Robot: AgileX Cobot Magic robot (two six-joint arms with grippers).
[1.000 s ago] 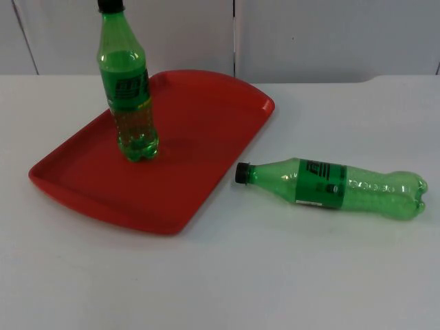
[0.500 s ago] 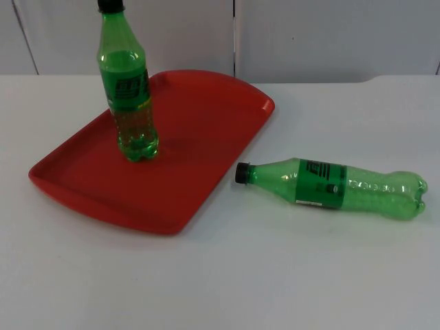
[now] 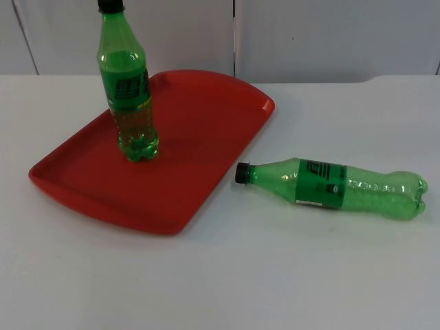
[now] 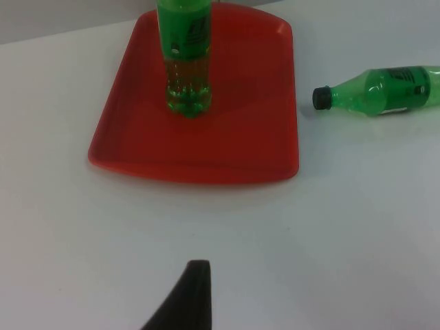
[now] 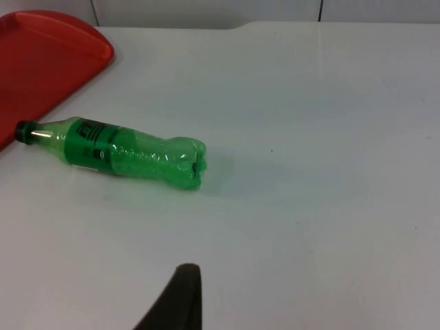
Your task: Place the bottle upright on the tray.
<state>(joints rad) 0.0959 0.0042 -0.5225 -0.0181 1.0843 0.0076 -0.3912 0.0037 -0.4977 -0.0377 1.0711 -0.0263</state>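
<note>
top view: one green soda bottle (image 3: pixel 128 89) stands upright on the red tray (image 3: pixel 206 130); a second, empty-looking green bottle (image 3: pixel 337 185) lies on its side on the white desk (image 3: pixel 275 275), just right of the tray, cap toward it.

left wrist view: left gripper (image 4: pixel 189 292) waits above the desk, near the tray; whether its fingers are apart, i cannot tell.

right wrist view: right gripper (image 5: pixel 180 295) hovers near the lying bottle's base; finger state i cannot tell. the bottle looks light, smooth, crushable and apt to roll; likely best held at the labelled middle.
</note>
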